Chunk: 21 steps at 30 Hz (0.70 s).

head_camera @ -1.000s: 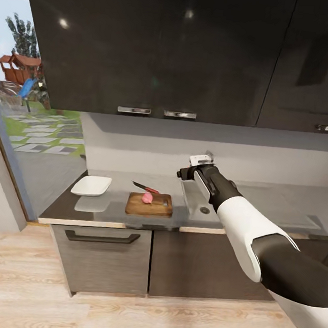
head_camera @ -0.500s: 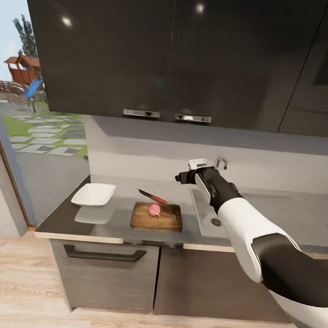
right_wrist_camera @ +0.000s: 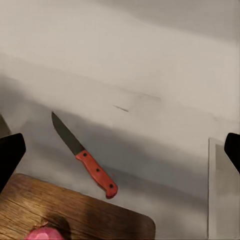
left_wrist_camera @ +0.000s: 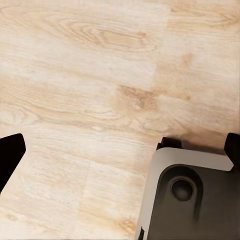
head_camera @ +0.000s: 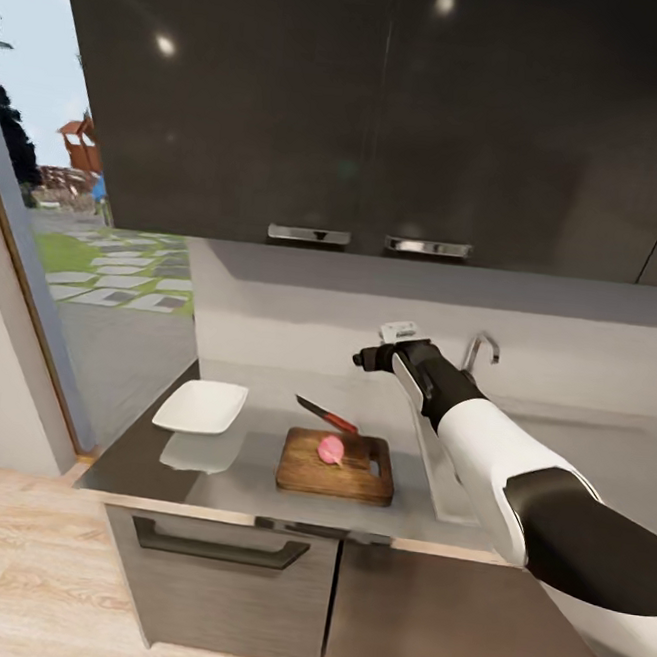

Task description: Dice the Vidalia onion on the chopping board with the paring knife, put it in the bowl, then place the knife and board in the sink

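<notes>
Fingertips of the right gripper (head_camera: 368, 356) are seen spread wide at both edges of the right wrist view, nothing between them; those of the left gripper (left_wrist_camera: 120, 150) are likewise parted wide over the wooden floor (left_wrist_camera: 90, 70). Nearest on the countertop (head_camera: 224, 469), the Vidalia onion (head_camera: 331, 449) is rested on the chopping board (head_camera: 336, 467). Just behind the board, the paring knife (right_wrist_camera: 84, 155) is laid flat. The bowl (head_camera: 200, 407) is set to the left, the sink (head_camera: 444, 480) to the right.
</notes>
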Motion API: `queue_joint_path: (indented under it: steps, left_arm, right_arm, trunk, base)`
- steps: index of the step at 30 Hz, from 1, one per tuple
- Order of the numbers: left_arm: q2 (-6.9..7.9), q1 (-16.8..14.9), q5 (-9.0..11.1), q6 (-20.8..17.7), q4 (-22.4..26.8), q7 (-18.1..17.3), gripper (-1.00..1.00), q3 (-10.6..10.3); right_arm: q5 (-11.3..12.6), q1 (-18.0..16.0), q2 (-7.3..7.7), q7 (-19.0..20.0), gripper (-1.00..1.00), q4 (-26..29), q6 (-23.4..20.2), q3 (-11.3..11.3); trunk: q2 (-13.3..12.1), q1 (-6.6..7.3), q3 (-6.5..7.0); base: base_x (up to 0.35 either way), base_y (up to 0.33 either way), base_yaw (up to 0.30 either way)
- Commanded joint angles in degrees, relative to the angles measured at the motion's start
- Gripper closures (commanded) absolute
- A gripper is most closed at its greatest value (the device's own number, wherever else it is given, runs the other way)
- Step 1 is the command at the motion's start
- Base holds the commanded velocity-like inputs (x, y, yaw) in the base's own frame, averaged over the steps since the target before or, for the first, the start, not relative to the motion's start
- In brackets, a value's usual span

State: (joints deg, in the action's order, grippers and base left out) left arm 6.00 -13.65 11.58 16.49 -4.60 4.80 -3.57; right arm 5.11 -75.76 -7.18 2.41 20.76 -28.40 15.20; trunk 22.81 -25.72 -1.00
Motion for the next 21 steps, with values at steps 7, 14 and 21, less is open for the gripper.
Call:
queue_joint_path:
  steps: [7, 14, 21]
  left_arm:
    - [-0.02, -0.09, 0.38, 0.38, -0.23, 0.03, -1.00, -0.39]
    - [-0.02, -0.10, 0.38, -0.09, -0.18, 0.08, -1.00, -0.39]
    - [-0.02, -0.13, 0.38, -0.71, -0.15, 0.05, -1.00, -0.39]
  right_arm:
    - [0.46, -0.01, 0.09, -0.43, -1.00, -0.82, 0.66, 0.42]
    - [0.58, 0.05, 1.82, -0.41, -1.00, -3.12, 2.12, 0.44]
    - [0.60, 0.08, 2.03, -0.47, -1.00, -6.82, 4.66, 0.45]
  trunk:
    - [0.11, -0.06, -0.11]
    - [0.11, -0.06, -0.11]
    - [0.11, -0.06, -0.11]
  base:
    - [0.234, 0.000, 0.004]
    - [0.199, 0.000, 0.000]
    - [0.147, 0.000, 0.000]
